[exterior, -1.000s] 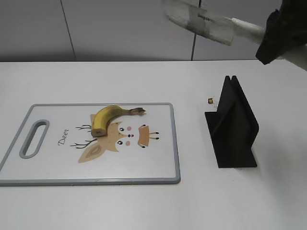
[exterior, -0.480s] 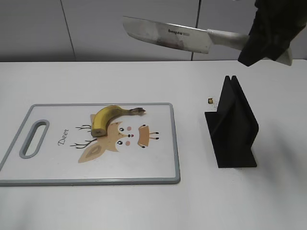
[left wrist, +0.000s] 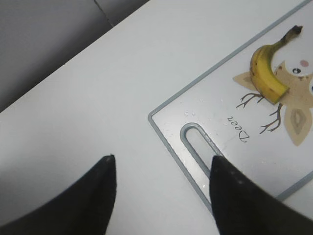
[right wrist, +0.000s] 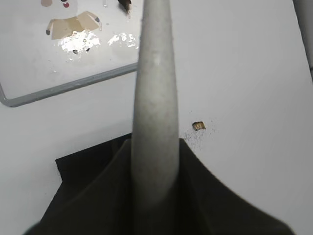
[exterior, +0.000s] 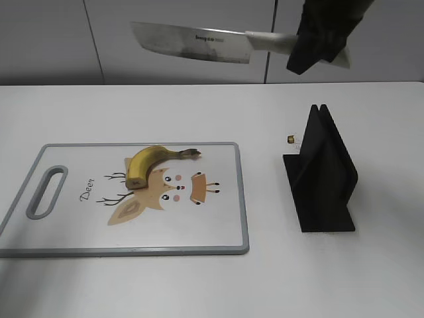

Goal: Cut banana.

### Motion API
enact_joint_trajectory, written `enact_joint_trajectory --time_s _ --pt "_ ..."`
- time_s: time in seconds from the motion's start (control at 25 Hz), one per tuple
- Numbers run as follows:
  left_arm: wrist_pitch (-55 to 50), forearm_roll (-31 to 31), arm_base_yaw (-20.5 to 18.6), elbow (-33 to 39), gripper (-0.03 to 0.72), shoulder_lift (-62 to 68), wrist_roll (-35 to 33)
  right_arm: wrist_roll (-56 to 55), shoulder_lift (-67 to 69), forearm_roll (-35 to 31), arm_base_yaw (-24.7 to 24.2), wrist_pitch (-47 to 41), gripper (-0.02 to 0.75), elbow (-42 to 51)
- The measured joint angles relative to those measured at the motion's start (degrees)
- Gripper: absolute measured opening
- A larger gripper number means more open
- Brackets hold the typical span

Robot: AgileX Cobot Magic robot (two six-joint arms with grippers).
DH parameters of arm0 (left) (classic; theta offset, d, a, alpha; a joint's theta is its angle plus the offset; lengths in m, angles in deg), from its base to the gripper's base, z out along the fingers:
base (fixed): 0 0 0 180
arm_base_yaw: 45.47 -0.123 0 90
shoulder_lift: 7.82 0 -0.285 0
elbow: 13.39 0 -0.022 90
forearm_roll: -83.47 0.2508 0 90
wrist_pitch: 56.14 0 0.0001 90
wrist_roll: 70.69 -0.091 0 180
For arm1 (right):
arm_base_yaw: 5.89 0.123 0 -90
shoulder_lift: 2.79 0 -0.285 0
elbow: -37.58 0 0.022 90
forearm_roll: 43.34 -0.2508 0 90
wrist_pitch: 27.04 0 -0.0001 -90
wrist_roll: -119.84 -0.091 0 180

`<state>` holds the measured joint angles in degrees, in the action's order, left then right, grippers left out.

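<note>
right gripper [exterior: 322, 34] clamped the knife [exterior: 199, 43] by its handle, blade held level high above the table. banana [exterior: 151, 162] lay uncut on the cutting board [exterior: 66, 225]. left gripper [left wrist: 161, 188] hung spread wide beside the board's handle end.

Wall [exterior: 179, 66]: plain grey panels behind the table, split by thin dark vertical seams.
Table [exterior: 199, 109]: matte white top, filling the lower part of the exterior view.
Light: even and soft, with faint shadows.
</note>
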<state>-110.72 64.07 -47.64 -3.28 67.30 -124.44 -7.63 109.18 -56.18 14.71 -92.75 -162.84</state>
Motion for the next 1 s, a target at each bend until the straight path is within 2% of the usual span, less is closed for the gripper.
enact_joint_trajectory --time_s 0.16,0.36,0.52,0.68,1.0 --pt "-4.8 -0.1 1.0 -7.4 0.583 8.2 -6.6 3.9 3.5 -0.6 2.3 -0.8 0.159 -3.0" --pt "-7.3 2.3 8.2 -13.5 0.560 15.0 -12.2 8.2 7.2 -4.8 3.5 -0.7 0.159 -4.3" --pt "-8.4 4.7 12.8 -14.6 0.553 19.7 -13.0 12.8 9.0 -7.6 3.6 -0.9 0.159 -4.4" --pt "-8.5 5.2 15.4 -14.6 0.550 23.3 -13.1 14.1 9.7 -8.8 3.8 -0.9 0.159 -4.4" --pt "-7.3 5.5 16.5 -14.6 0.542 27.3 -13.2 14.8 11.7 -10.2 4.5 -1.3 0.159 -4.5"
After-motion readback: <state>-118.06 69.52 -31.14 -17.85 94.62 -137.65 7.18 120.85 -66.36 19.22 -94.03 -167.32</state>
